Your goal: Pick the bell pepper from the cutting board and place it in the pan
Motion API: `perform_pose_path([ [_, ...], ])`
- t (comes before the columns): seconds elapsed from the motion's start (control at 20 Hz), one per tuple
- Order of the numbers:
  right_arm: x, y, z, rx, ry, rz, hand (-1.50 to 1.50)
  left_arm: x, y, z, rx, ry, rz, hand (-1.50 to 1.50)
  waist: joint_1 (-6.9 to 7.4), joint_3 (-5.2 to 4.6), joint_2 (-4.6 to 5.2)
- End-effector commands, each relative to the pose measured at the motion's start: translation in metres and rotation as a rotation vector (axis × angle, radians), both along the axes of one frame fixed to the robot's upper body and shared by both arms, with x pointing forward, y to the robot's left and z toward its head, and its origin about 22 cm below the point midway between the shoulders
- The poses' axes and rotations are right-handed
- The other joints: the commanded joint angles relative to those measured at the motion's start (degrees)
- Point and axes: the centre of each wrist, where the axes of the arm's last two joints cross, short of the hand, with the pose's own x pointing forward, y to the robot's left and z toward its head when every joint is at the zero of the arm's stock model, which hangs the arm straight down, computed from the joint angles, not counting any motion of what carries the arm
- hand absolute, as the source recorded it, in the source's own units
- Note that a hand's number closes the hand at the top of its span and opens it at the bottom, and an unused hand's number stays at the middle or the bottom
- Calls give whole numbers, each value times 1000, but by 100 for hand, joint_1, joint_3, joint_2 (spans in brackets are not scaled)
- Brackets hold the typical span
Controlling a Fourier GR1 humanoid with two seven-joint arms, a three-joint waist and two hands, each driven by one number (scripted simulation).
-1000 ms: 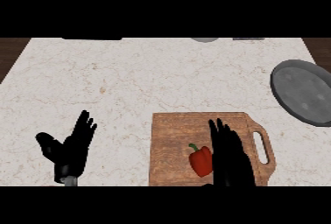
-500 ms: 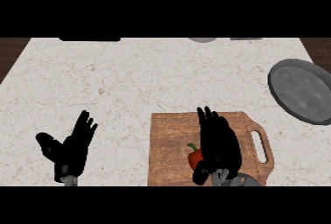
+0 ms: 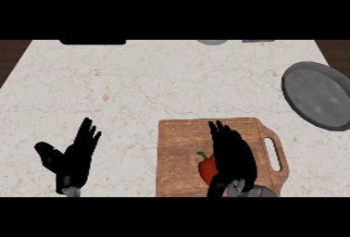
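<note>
One red bell pepper [image 3: 206,169] lies on the cutting board [image 3: 183,152], stem pointing far-left; right hand [image 3: 232,155] covers it, fingers straight. Left hand [image 3: 70,158] rests open.

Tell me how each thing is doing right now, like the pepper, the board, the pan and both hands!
bell pepper: lying on the cutting board, partly hidden by the right hand.
cutting board: flat on the counter, handle toward the pan.
pan: on the counter at the right, nothing in it.
right hand: over the pepper, fingers straight, not curled round it.
left hand: open, fingers up, resting at lower left.
</note>
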Motion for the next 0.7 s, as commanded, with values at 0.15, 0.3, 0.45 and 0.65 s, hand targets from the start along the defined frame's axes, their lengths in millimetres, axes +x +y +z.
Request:
perform_pose_path([
  [0.15, -6, 3, -15, -23, -13, -42, -150, 12, 3, 7, 13, 20, 23, 0, -15, -12, 11],
  [0.3, -2, 1, -29, -33, -60, -56, -150, 3, -12, -4, -3, 9, 16, 0, -8, -12, 11],
  [0.45, 7, 3, -23, -67, -38, -68, -150, -20, -10, -4, 8, 30, -6, 0, 14, -11, 9],
  [0.65, 7, -11, -55, -21, -21, -76, -150, 14, -9, -2, -15, 27, 1, 0, -16, -12, 15],
])
